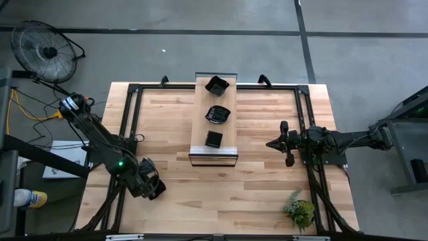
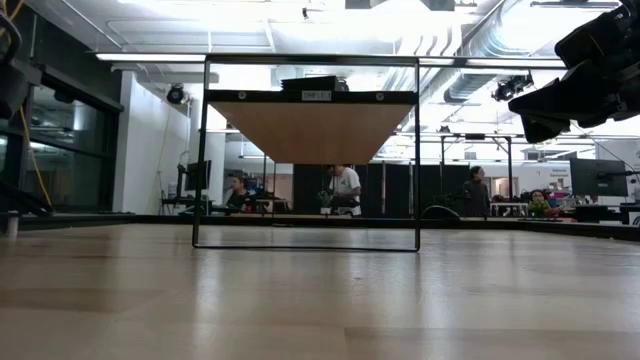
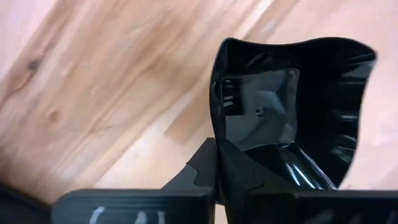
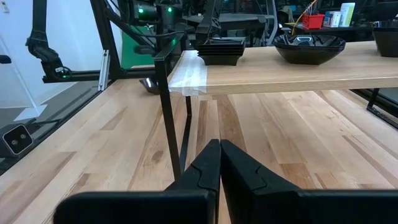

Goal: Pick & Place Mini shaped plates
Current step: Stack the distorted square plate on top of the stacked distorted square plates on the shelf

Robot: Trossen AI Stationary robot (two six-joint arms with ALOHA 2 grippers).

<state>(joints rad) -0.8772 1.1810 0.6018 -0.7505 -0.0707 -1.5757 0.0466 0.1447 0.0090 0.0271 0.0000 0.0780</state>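
Plate (image 3: 292, 99) clamped in left end effector (image 3: 217, 174)

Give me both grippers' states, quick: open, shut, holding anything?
Left gripper: shut on a glossy black scalloped mini plate, just above the table.
Right gripper: shut, holding nothing, waiting at the table's right side.

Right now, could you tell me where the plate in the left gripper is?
The plate is pinched by its rim in the left gripper, low over the table's front-left area in the high view, just left of the raised shelf.
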